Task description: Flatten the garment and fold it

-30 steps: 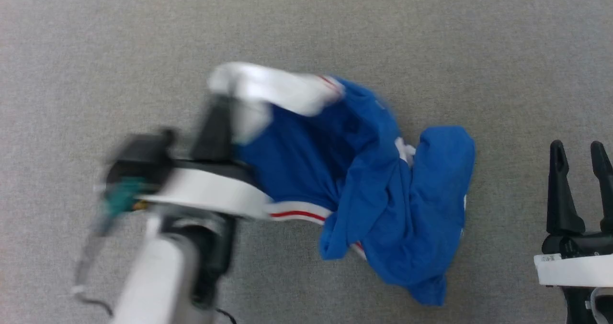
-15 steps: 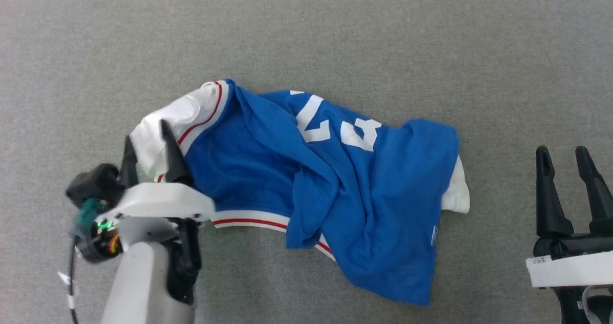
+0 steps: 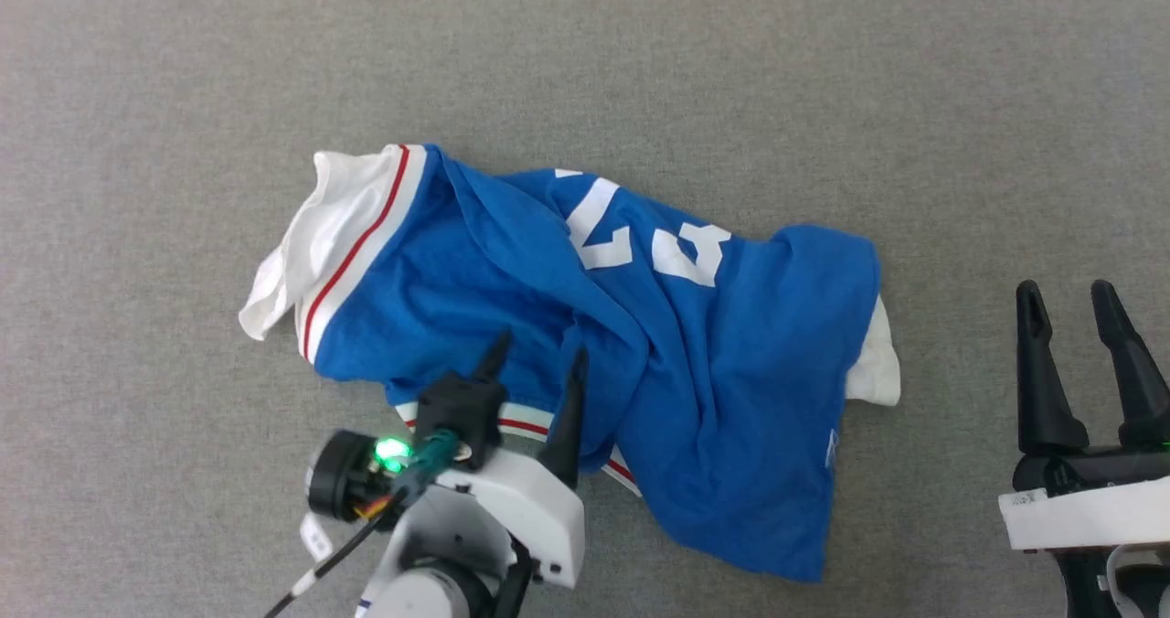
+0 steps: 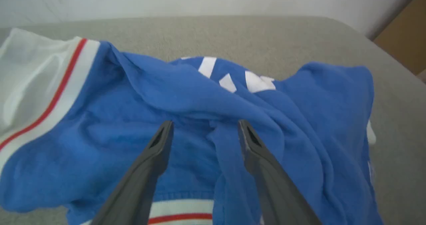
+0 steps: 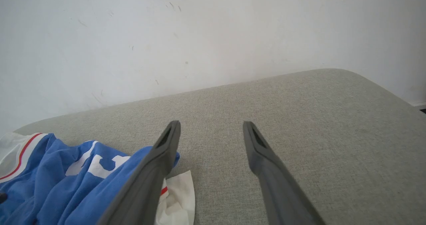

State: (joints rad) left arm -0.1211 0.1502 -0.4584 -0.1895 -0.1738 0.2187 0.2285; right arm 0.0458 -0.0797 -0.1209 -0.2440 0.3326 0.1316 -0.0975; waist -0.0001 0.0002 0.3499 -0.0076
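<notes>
Jaws wide apart, the left gripper point(image 3: 539, 362) is hovering over the bunched blue jersey point(image 3: 731, 371), the right gripper point(image 3: 1063, 293) idling open aside, and a grab here is risking pinching doubled layers.

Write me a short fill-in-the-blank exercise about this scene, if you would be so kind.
1. The body of the garment is mostly ____ in colour.
2. The thin stripe along its white sleeve is ____.
3. The left gripper, over the garment's near edge, has its jaws ____.
4. The right gripper, above the bare grey surface beside the garment, holds ____.

Missing words: blue; red; open; nothing.
</notes>
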